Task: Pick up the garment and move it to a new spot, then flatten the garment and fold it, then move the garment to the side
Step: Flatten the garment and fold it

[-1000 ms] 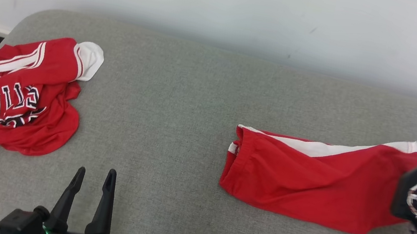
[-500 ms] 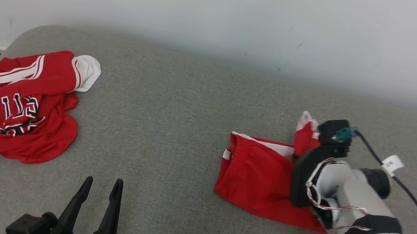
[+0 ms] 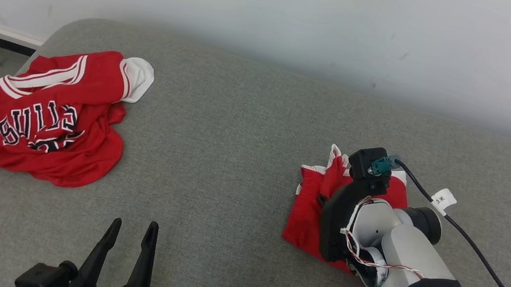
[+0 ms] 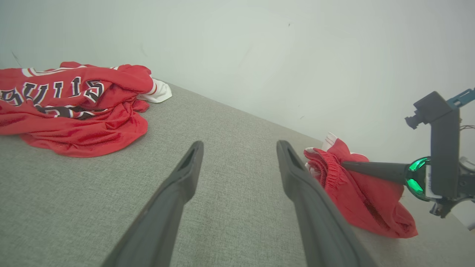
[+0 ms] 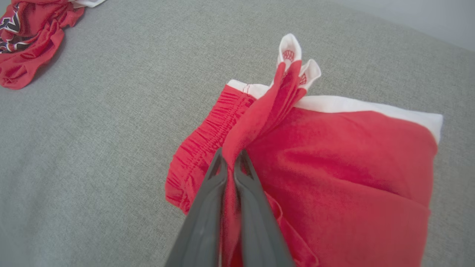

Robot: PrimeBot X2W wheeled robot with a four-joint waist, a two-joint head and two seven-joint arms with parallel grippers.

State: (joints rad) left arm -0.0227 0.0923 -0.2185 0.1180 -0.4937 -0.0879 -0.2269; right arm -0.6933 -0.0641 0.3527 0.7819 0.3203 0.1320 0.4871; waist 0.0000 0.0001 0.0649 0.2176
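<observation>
Red shorts (image 3: pixel 302 219) with white trim lie on the right of the grey cushion, doubled over on themselves. My right gripper (image 5: pixel 230 154) is shut on a bunched fold of the shorts' (image 5: pixel 352 167) red fabric, held just above the elastic waistband; the white hem corners stick up past the fingertips. In the head view my pale right wrist covers most of the shorts. My left gripper (image 3: pixel 134 223) stands open and holds nothing at the lower left, apart from both garments. The left wrist view has the left gripper (image 4: pixel 240 144) aimed between them, the shorts (image 4: pixel 356 196) at right.
A crumpled red Bulls jersey (image 3: pixel 46 124) lies at the cushion's left end, near its rounded edge. The grey cushion (image 3: pixel 236 135) is bare between the two garments. A white wall runs behind. A black cable (image 3: pixel 476 253) trails from my right wrist.
My right gripper has carried the shorts' right end leftwards over the waistband, so the long shape is now folded to about half. The head camera has also shifted.
</observation>
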